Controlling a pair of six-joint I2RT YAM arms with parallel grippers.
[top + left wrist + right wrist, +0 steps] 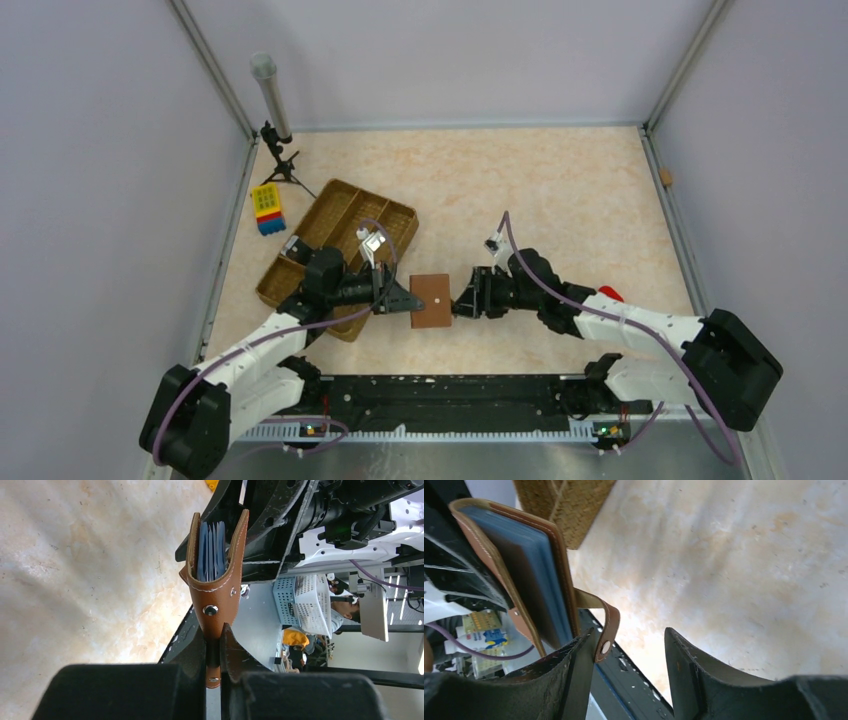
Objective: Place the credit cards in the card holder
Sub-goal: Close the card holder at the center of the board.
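The card holder [432, 300] hangs between my two arms near the front of the table [560, 200], broad face up. It seems to sit clear of the surface, though I cannot be sure its underside is off. I have the left gripper [395, 297] clamped fully down on the holder's narrow closed end. That leaves the open mouth pointing straight across at the right arm, which is the reason for holding it there. A pinch anywhere further along would squeeze the pocket flat or block the opening.

In the left wrist view the credit cards [211, 550] show as a stack of blue-grey edges standing between the two leather walls, well down inside the pocket. I see no card lying loose on the table or in the woven tray [300, 228] beside my left arm, so I judge the loading largely done.

The right gripper [628, 635] sits just off the mouth with its jaws spread and only the closing strap between them. The loose closing strap [609, 625], with its snap stud, curls out from the holder and rests against the inner face of one finger. That puts the strap within reach, should I want to fold it over and press the snap home. The risk is that the strap slides off the finger before I get a proper pinch on it.
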